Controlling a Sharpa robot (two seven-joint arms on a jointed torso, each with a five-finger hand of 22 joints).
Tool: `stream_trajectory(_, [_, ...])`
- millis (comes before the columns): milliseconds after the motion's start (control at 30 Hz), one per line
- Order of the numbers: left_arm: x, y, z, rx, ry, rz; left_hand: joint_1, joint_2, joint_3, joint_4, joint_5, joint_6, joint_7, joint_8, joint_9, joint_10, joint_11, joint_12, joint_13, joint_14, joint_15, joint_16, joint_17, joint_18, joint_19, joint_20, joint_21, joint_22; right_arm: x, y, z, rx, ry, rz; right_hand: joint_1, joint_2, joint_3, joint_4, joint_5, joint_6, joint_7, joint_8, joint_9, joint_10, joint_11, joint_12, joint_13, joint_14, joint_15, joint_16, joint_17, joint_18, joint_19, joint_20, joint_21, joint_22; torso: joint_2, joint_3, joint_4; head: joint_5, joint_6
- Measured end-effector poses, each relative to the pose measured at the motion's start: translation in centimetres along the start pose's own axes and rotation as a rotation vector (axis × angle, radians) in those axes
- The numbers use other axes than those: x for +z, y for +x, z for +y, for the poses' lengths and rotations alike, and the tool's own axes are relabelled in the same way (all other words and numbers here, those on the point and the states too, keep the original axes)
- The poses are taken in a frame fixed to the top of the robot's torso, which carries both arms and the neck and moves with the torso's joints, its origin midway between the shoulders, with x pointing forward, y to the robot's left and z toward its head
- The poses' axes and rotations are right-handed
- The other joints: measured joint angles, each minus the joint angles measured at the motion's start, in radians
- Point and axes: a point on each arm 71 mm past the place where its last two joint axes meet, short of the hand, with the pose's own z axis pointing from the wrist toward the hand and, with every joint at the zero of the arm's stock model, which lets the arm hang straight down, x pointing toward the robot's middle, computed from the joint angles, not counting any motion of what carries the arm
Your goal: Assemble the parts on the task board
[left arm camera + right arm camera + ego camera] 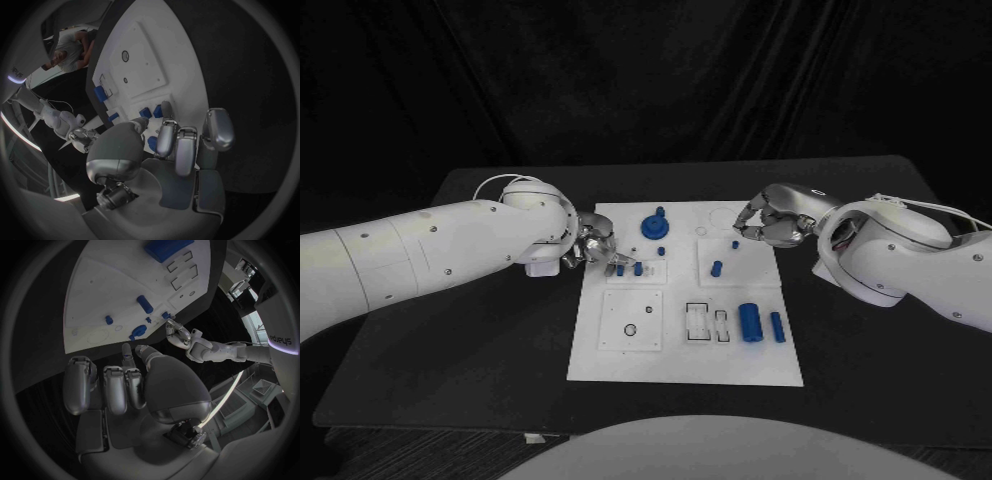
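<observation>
— So, how many blue parts sit on the flat white task board (733,368)?
— Eight I can count: one knobbed disc piece (655,226), three small pegs (633,268) by the left hand (596,249), two small pegs (715,268) mid-board, two upright cylinders (750,322) lower right.
— And the hands?
— Left fingers curl at the pegs; whether they pinch one, I cannot tell. The right hand (769,222) hangs curled over the board's far right corner, holding nothing.

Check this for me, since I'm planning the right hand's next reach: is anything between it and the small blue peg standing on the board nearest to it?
Nothing visible blocks it. The right hand hovers at the task board's far right corner, and only bare white board lies between it and the small blue peg. The left hand is across the board, by other blue parts.
</observation>
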Motion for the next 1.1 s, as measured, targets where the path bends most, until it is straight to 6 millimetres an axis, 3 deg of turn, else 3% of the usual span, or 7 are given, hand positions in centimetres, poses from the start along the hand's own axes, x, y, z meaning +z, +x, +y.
stream_trajectory(433, [-0.4,0.3,0.7,-0.020,-0.003,-0.033,-0.013,0.002,-0.048,0.001,0.000,0.005,-0.005,0.047,0.051,0.019,-0.004,0.024,0.000,0.000,0.000,0.000,0.000,0.000,0.015,-0.001,0.019,0.000,0.0,0.0,-0.1,0.000,0.003,0.000,0.000,0.000,0.000,0.000,0.000,0.000,0.000,0.000,0.000,0.000,0.000,0.000,0.000,0.000,0.000,0.000,0.000,0.000,0.000,0.000,0.000,0.000,0.000,-0.0001,0.0002,-0.001,0.000])
stream_trajectory(667, [-2.2,-0.6,2.3,-0.066,0.010,-0.157,0.007,-0.018,-0.140,0.001,0.048,-0.010,-0.027,0.180,0.193,0.067,-0.023,0.060,0.000,0.000,-0.011,0.000,0.000,0.000,0.054,-0.019,0.075,0.000,-0.3,-0.1,-0.4,0.001,0.008,-0.003,0.000,0.000,0.000,0.000,0.000,0.000,0.000,0.000,0.000,0.000,0.000,0.000,0.000,0.000,0.000,0.000,0.000,0.000,0.000,0.000,0.000,0.000,0.000,-0.0001,0.0003,-0.003,0.000])
stream_trajectory(867, [-4.9,-4.8,1.8,-0.071,0.175,-0.424,0.177,-0.050,-0.188,0.001,0.029,-0.128,0.001,0.140,0.183,0.029,0.000,0.026,0.000,-0.001,-0.007,0.000,0.000,0.000,0.052,-0.010,0.081,0.000,-0.7,-0.3,-0.8,0.005,0.013,-0.018,0.000,0.000,0.000,0.000,0.000,0.000,0.000,0.000,0.000,0.000,0.000,0.000,0.000,0.000,0.000,0.000,0.000,0.000,0.000,0.000,0.000,0.000,0.000,-0.0001,0.0003,0.000,0.000])
stream_trajectory(933, [-5.5,-5.8,1.5,-0.041,0.259,-0.522,0.253,-0.059,-0.201,0.003,0.039,-0.154,0.016,0.076,0.103,-0.104,0.013,-0.097,-0.022,0.001,0.010,0.000,0.000,-0.001,0.051,-0.001,0.095,0.000,-0.9,-0.4,-0.8,0.007,0.013,-0.025,0.000,0.000,0.000,0.000,0.000,0.000,0.000,0.000,0.000,0.000,0.000,0.000,0.000,0.000,0.000,0.000,0.000,0.000,0.000,0.000,0.000,0.000,0.000,-0.0001,0.0003,0.002,0.000])
stream_trajectory(967, [-5.7,-6.2,1.4,-0.021,0.296,-0.562,0.306,-0.060,-0.202,0.003,0.051,-0.155,0.020,0.036,0.044,-0.261,0.020,-0.247,-0.086,0.000,0.015,0.000,0.000,-0.002,0.063,0.005,0.117,0.000,-0.9,-0.5,-0.9,0.008,0.012,-0.028,0.000,0.000,0.000,0.000,0.000,0.000,0.000,0.000,0.000,0.000,0.000,0.000,0.000,0.000,0.000,0.000,0.000,0.000,0.000,0.000,0.000,0.000,0.000,-0.0001,0.0003,0.003,0.000])
stream_trajectory(1033, [-6.1,-6.8,1.0,0.039,0.381,-0.643,0.414,-0.047,-0.153,0.003,0.013,-0.135,0.025,-0.060,-0.099,-0.488,0.031,-0.559,-0.293,0.003,0.020,-0.002,0.000,-0.017,0.076,0.014,0.143,0.000,-1.0,-0.5,-0.9,0.010,0.012,-0.034,0.000,0.000,0.000,0.000,0.000,0.000,0.000,0.000,0.000,0.000,0.000,0.000,0.000,0.000,0.000,0.000,0.000,0.000,0.000,0.000,0.000,0.000,0.000,-0.0001,0.0002,0.003,0.000])
stream_trajectory(1100, [-6.2,-7.0,0.4,0.098,0.449,-0.689,0.495,-0.070,-0.085,0.002,0.029,-0.111,0.050,-0.176,-0.269,-0.550,0.058,-0.811,-0.491,0.000,0.036,-0.013,0.000,-0.023,0.096,0.030,0.170,0.000,-1.0,-0.6,-1.0,0.010,0.011,-0.038,0.000,0.000,0.000,0.000,0.000,0.000,0.000,0.000,0.000,0.000,0.000,0.000,0.000,0.000,0.000,0.000,0.000,0.000,0.000,0.000,0.000,0.000,0.000,-0.0002,0.0002,0.003,0.000])
